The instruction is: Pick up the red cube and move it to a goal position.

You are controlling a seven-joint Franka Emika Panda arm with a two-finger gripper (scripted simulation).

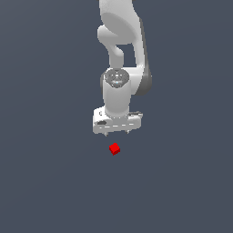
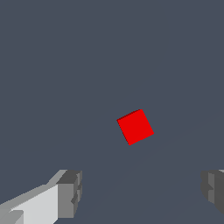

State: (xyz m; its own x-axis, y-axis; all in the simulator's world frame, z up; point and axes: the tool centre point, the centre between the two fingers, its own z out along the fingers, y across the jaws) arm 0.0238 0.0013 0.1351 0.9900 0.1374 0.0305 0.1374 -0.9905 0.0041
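Observation:
The red cube point(image 1: 114, 149) is tiny and bright red and lies on the dark grey floor, just in front of and below the white gripper point(image 1: 118, 133) in the exterior view. The gripper points down, hangs above the floor and holds nothing. In the wrist view the cube point(image 2: 135, 127) lies rotated on the floor, apart from both grey fingertips point(image 2: 70, 192), which stand wide apart. The gripper point(image 2: 142, 192) is open.
The white Panda arm point(image 1: 120, 54) rises behind the gripper to the top of the exterior view. The plain dark grey floor point(image 1: 45, 182) fills the surroundings.

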